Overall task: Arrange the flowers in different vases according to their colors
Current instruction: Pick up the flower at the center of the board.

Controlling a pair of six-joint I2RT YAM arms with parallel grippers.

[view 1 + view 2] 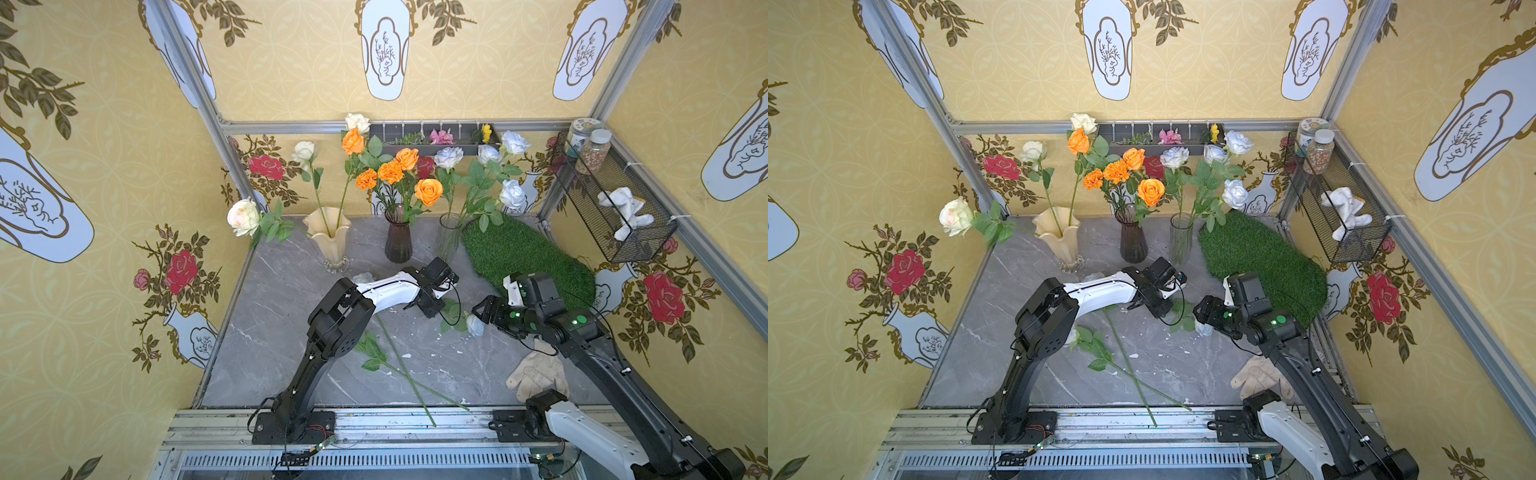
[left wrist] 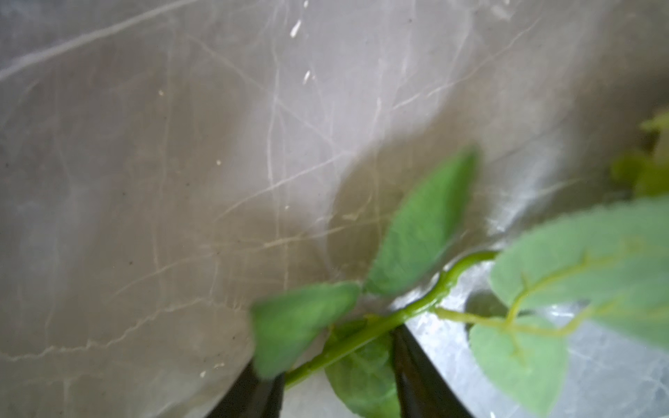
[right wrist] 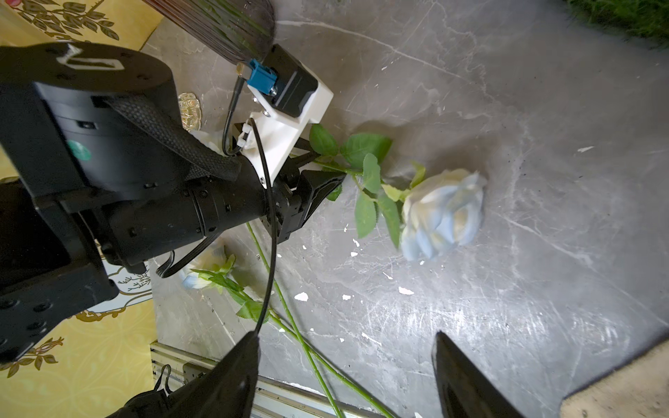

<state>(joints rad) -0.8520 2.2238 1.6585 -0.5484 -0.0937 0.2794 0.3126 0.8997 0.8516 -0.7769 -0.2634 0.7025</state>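
Observation:
A pale blue rose [image 1: 475, 325] [image 3: 441, 213] lies on the grey table. My left gripper [image 1: 430, 312] [image 2: 336, 347] [image 3: 331, 173] is low over its green stem [image 2: 362, 340], which runs slantwise between jaws that stand partly apart. My right gripper [image 1: 478, 316] [image 3: 344, 362] hovers open beside the rose head, holding nothing. Two more flowers' stems [image 1: 399, 365] cross on the table; their heads are mostly hidden by the left arm. At the back, a cream-yellow vase [image 1: 330, 239] holds white roses and an orange one, a purple vase [image 1: 398, 243] holds orange flowers, and a clear glass vase [image 1: 451, 237] holds pale blue roses.
A green grass mat [image 1: 528, 262] lies at the back right. Above it a wire basket [image 1: 615, 208] on the right wall holds jars and a white cloth. A pale glove [image 1: 538, 374] lies at the front right, and a metal rail [image 1: 374, 419] borders the front.

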